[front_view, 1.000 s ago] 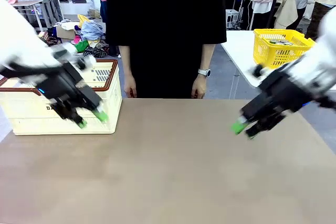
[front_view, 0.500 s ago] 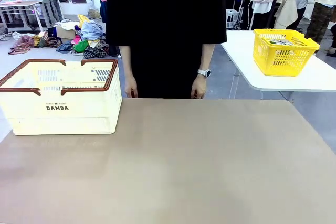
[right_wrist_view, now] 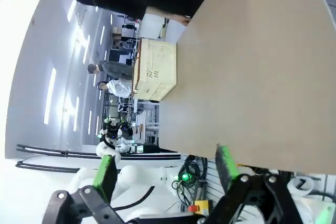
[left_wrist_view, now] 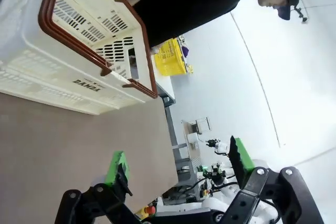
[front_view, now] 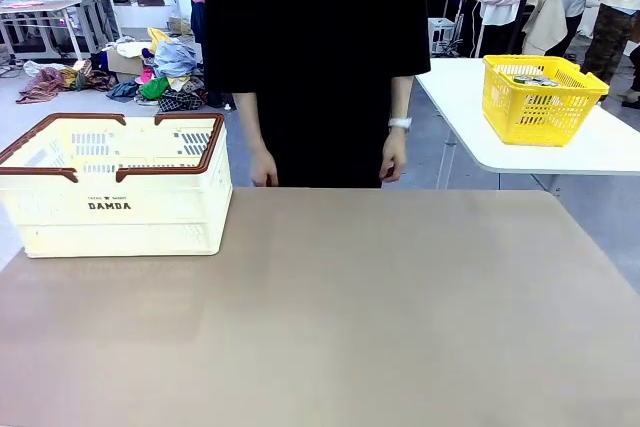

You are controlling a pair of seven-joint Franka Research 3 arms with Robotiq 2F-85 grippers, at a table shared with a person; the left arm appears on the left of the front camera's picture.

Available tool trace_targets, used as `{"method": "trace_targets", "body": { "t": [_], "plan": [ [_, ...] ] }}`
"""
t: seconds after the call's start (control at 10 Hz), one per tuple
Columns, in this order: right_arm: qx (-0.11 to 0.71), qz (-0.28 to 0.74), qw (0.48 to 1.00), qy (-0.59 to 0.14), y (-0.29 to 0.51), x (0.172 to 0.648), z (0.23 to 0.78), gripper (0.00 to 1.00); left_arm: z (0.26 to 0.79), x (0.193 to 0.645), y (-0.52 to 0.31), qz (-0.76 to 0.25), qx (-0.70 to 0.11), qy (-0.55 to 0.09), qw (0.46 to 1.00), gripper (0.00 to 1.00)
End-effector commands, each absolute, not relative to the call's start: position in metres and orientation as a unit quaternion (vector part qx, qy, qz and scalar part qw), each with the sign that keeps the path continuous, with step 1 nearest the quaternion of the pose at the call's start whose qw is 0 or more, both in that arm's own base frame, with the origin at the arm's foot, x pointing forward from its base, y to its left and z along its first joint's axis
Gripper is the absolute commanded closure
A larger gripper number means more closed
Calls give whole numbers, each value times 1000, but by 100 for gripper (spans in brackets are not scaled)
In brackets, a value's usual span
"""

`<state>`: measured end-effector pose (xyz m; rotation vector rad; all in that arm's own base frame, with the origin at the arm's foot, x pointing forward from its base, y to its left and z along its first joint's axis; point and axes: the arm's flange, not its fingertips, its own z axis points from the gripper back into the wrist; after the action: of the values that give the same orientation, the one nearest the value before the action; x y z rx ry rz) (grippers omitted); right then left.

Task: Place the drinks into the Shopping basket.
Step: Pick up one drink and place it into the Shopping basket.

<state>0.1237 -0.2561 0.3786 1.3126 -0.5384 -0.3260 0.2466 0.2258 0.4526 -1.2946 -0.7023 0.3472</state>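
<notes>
person edged right; shopping basket lies lengthwise left-right; left gripper, right gripper both agape

On table, left side, toward far edge: Shopping basket. Behind far edge, at the middle: person, hands hanging just beyond that edge. Farther back on the right: side table, bearing smaller basket. Behind Shopping basket, on floor: heap of clothes.
</notes>
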Motion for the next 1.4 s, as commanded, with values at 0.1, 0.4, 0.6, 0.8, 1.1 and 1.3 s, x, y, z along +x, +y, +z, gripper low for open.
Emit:
{"method": "trace_targets", "body": {
  "t": [0.1,0.4,0.6,0.8,1.1,1.3],
  "plan": [
    [597,-141,750,-249,-252,119,399,0,458,239,228,155,-589,-320,726,0],
    [597,-141,750,-249,-252,119,399,0,458,239,228,155,-589,-320,726,0],
    [597,-141,750,-249,-252,119,399,0,458,239,228,155,-589,-320,726,0],
    [597,-141,750,-249,-252,119,399,0,458,239,228,155,-589,-320,726,0],
    [597,-141,750,-249,-252,119,399,0,458,239,228,155,-589,-320,726,0],
    [597,-141,750,-249,-252,119,399,0,458,239,228,155,-589,-320,726,0]
  ]
}}
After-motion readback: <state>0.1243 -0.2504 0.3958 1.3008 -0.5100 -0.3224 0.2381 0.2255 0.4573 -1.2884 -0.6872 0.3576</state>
